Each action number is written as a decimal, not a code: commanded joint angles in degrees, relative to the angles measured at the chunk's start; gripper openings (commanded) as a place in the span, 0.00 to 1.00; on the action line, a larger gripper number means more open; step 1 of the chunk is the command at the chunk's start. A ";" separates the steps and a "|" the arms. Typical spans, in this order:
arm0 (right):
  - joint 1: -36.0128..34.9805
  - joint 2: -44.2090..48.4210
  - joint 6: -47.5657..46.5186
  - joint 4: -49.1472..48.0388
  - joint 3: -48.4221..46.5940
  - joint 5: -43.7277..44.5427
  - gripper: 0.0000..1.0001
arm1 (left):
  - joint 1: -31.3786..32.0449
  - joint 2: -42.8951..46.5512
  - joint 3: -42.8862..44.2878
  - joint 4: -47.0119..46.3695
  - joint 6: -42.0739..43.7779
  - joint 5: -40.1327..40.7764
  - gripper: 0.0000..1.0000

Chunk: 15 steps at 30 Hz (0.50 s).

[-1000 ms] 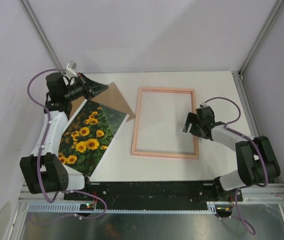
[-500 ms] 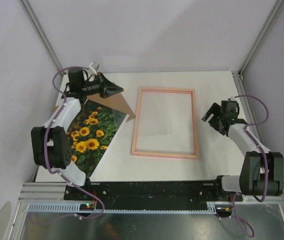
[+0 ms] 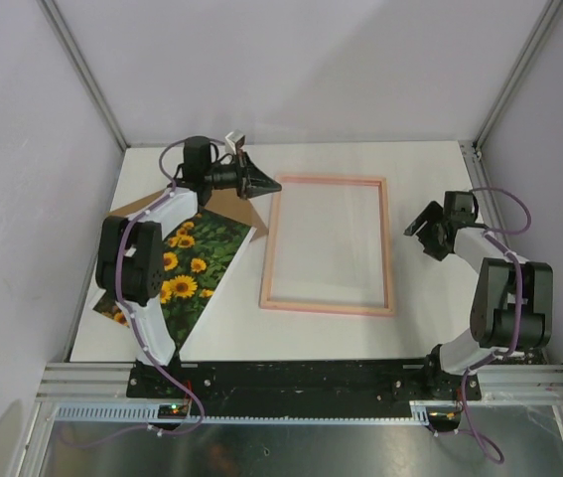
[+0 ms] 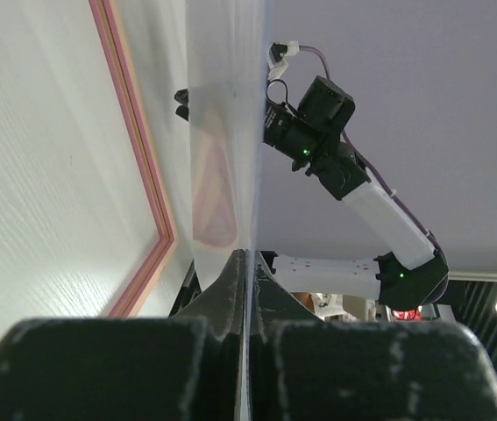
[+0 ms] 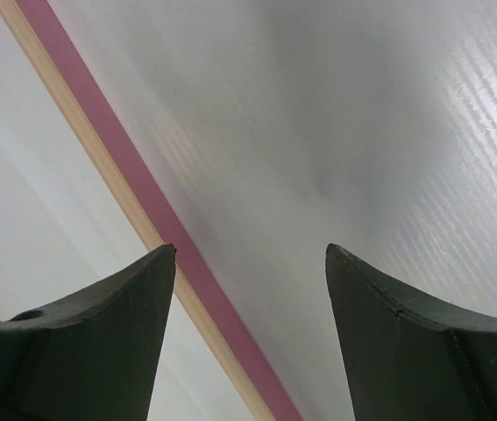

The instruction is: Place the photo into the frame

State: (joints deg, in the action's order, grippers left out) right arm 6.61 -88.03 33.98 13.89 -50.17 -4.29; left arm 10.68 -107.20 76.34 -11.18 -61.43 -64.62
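Note:
The photo [image 3: 187, 273], sunflowers on dark green, lies flat at the left of the table. The frame [image 3: 269, 248], pale pink wood, lies empty mid-table; its rail [image 4: 138, 167] also shows in the left wrist view. My left gripper [image 3: 261, 184] hovers by the frame's far left corner. In the left wrist view the left gripper [image 4: 248, 254] is shut on a thin clear sheet [image 4: 226, 132], seen nearly edge-on. My right gripper [image 3: 422, 231] is open just right of the frame. In the right wrist view, the right gripper [image 5: 248, 254] holds nothing and the frame's rail [image 5: 134, 193] runs below it.
A plain brown backing board [image 3: 226, 204] lies partly under the photo's far end, beneath the left arm. White walls with metal posts [image 3: 87, 75] enclose the table. The arm bases and a black rail [image 3: 301, 376] line the near edge.
The left arm swung right from above the photo's far corner to the frame's far left corner. The right gripper drew back off the frame to its right side, its jaws a little narrower.

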 commanded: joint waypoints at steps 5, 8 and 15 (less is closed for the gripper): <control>-3.23 -2.28 0.76 -2.19 -2.03 -0.17 0.71 | 2.16 -5.62 3.59 -8.44 -5.28 -3.64 0.00; -4.31 -2.80 0.56 -2.45 -2.03 0.14 0.70 | 2.49 -7.93 4.13 -10.29 -6.43 -4.16 0.00; -4.59 -5.95 0.01 -3.97 -2.01 -0.59 0.64 | 2.55 -12.97 5.44 -13.59 -8.37 -4.71 0.00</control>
State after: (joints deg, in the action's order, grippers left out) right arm 2.04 -92.27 34.48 12.03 -50.17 -5.02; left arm 12.88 -118.41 78.61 -19.94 -67.57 -66.72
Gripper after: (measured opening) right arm 0.652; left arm 0.006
